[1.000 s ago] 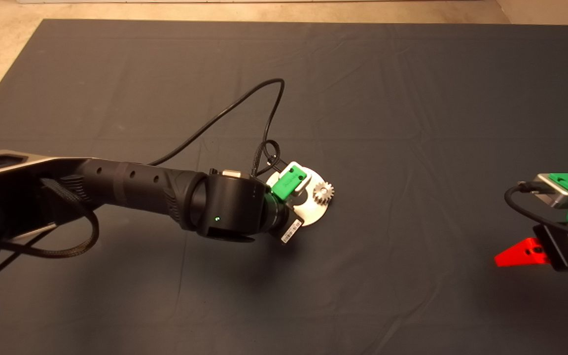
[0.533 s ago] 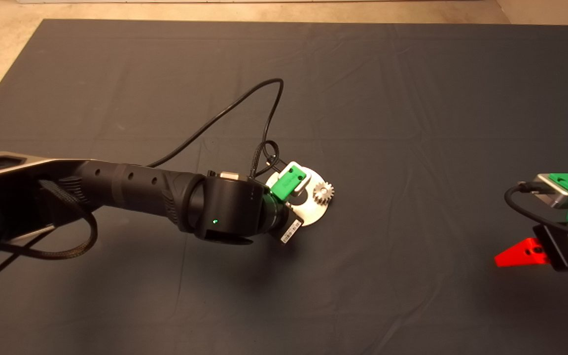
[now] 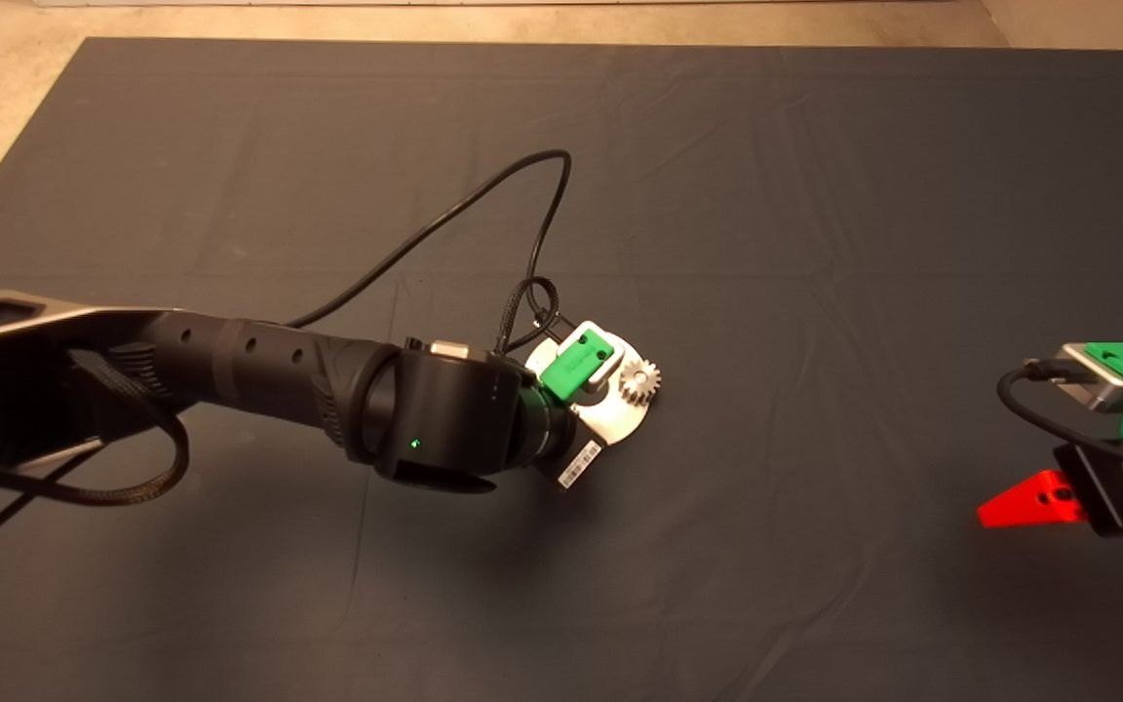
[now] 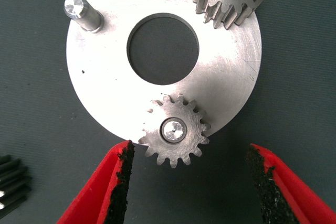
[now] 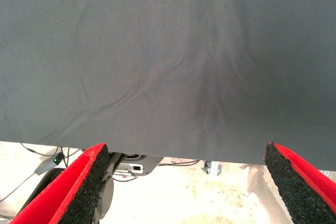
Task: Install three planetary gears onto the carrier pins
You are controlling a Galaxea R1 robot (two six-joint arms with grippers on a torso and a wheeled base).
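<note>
Dark mat [image 3: 815,244], left claw [image 4: 189,182] open around seated gear [image 4: 175,129], right claw [image 5: 189,182] open.

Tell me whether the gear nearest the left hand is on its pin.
On: the gear lies flat on the disc, pin tip showing through its hole.

one disc [image 4: 105,77], three pins [image 4: 79,10], three gears [image 4: 175,136]

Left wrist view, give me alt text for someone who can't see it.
A shiny round disc with a centre hole lies on the dark mat, with gears seated on two of its three pins and one pin bare. The left gripper is open, its red fingers either side of the nearer gear without touching it.
</note>
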